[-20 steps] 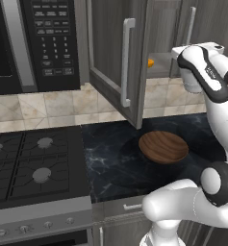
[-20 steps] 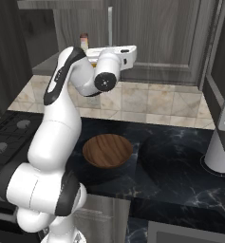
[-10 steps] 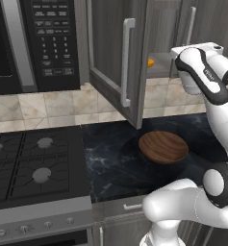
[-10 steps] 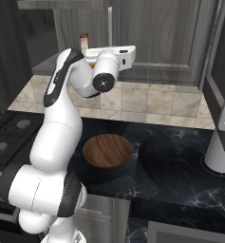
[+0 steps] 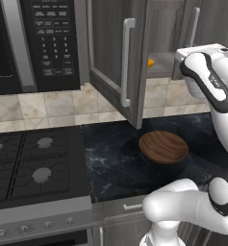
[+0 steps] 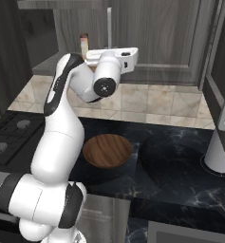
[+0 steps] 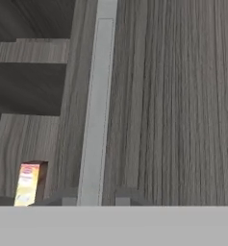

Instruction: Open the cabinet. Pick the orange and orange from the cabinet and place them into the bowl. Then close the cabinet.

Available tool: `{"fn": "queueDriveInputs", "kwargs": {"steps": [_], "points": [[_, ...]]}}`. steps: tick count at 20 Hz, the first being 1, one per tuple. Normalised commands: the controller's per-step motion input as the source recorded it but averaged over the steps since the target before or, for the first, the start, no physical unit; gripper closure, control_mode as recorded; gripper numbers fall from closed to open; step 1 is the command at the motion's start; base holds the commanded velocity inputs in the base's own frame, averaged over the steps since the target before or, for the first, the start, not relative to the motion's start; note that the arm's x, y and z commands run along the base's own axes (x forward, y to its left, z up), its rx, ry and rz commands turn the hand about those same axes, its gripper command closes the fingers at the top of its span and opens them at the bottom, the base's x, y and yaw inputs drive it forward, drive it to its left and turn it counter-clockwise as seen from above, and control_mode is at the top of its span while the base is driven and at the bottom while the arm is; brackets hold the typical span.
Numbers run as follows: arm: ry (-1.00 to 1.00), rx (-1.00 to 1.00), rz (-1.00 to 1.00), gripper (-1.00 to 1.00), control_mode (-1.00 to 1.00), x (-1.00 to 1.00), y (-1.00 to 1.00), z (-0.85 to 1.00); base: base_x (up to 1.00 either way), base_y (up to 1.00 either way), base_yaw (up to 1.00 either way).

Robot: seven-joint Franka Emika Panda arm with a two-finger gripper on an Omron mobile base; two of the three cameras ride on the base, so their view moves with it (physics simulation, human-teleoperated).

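The cabinet has its left door swung open over the counter. Its right door is slightly open. In the hand view my gripper is shut on the right door's silver bar handle, one finger tip on each side of it. In the left base view my hand is up against that door, below the handle. One orange shows on the cabinet's lower shelf, past the edge of the open door. The reddish-brown wooden bowl sits on the dark counter under the cabinet.
A black microwave hangs left of the cabinet, above the gas stove. A small yellow box stands on a cabinet shelf. It stands behind my arm. A pale cylinder stands at the counter's right.
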Motion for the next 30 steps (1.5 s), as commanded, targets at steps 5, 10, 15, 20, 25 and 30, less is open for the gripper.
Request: {"fn": "queueDriveInputs", "kwargs": {"steps": [5,10,15,20,25,30], "points": [[0.00,0.05,0.00,1.00,-1.00,-0.67,-0.70,0.33,0.00,0.00,0.00],[0.00,0.07,0.00,1.00,-1.00,-0.78,-0.82,0.25,0.00,0.00,0.00],[0.00,0.08,0.00,1.00,-1.00,-0.76,-0.97,0.14,0.00,0.00,0.00],[0.00,0.10,0.00,1.00,-1.00,-0.80,-1.00,0.12,0.00,0.00,0.00],[0.00,0.10,0.00,1.00,-1.00,-0.72,-1.00,0.06,0.00,0.00,0.00],[0.00,0.08,0.00,1.00,-1.00,-0.58,-0.96,0.01,0.00,0.00,0.00]]}}
